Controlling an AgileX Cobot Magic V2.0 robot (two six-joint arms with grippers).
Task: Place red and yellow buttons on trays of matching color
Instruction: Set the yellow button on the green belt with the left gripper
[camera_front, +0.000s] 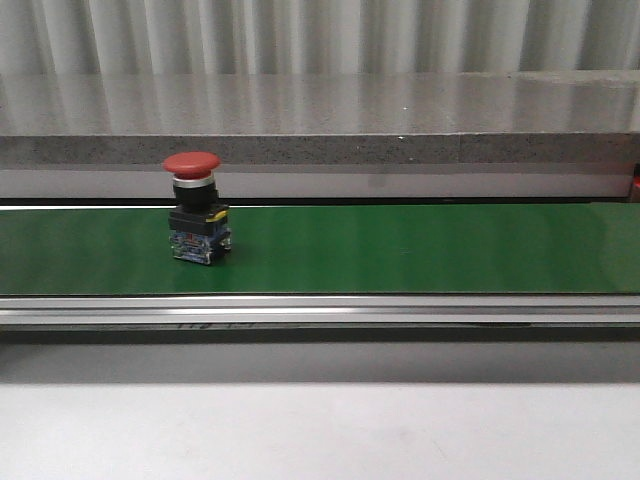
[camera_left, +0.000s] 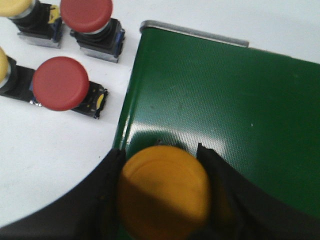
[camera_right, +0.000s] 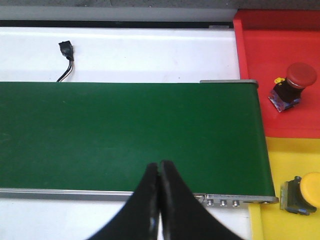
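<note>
Front view: a red button stands upright on the green belt.

Left wrist view: the left claw grips a yellow button over the belt's end; spare buttons lie on the worktop beside it.

Right wrist view: the right claw is closed and empty above the belt; a red button sits in the red tray, a yellow one in the yellow tray.

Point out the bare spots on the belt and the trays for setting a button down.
Green belt is bare right of the red button. Red tray is open beside its button. Yellow tray is free above its button. The white surface by the spare buttons is crowded.
</note>
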